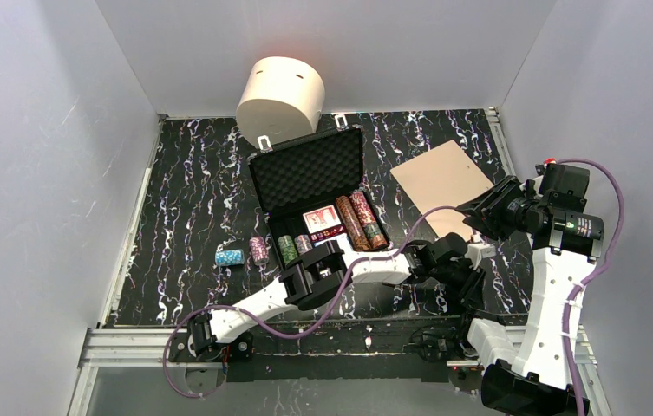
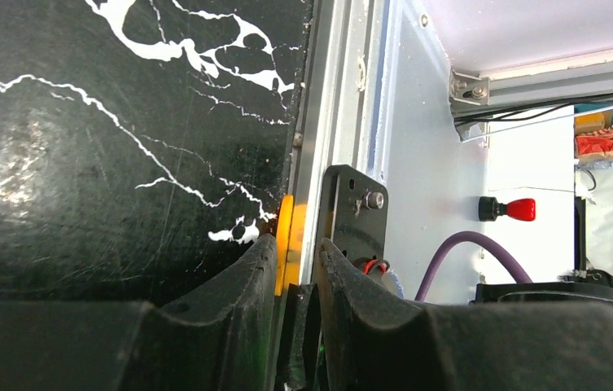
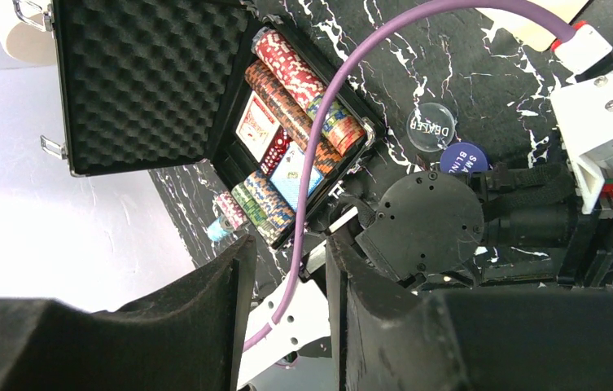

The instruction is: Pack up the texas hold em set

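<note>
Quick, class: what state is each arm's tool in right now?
Left tool: part open around the yellow button, it seems.
Right tool: open, holding nothing.

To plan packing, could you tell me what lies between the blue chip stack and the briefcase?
One pink chip stack, shown in the top view.
</note>
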Controlling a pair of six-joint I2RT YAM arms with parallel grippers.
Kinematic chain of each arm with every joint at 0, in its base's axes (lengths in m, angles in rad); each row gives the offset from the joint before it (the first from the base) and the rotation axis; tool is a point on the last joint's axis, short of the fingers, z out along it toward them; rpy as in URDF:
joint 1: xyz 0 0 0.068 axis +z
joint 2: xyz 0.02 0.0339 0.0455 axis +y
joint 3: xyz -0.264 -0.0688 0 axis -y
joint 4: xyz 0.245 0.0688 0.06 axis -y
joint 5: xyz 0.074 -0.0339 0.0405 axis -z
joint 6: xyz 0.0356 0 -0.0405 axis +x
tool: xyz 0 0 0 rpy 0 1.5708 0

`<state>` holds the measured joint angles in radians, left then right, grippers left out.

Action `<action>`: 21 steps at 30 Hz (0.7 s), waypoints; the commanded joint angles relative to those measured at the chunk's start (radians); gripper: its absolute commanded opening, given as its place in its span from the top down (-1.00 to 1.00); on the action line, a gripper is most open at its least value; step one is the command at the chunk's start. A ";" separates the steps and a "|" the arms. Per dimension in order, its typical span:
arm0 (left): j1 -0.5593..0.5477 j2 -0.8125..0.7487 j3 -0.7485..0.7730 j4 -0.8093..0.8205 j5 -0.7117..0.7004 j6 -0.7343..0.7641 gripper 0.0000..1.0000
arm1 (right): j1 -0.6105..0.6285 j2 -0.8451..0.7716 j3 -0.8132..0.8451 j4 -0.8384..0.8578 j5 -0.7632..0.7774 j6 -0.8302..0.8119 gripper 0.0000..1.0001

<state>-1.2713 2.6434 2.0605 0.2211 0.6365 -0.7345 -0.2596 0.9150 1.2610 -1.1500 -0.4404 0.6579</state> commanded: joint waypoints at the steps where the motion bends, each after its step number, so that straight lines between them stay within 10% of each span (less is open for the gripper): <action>1: -0.025 0.045 0.030 -0.056 -0.010 0.012 0.50 | 0.003 -0.016 0.007 0.021 -0.014 -0.001 0.09; 21: -0.040 0.004 -0.022 -0.148 -0.161 0.135 0.60 | 0.003 -0.025 0.003 0.016 -0.017 -0.006 0.08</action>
<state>-1.2934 2.6434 2.0712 0.2047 0.5697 -0.6708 -0.2596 0.9035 1.2610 -1.1500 -0.4454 0.6579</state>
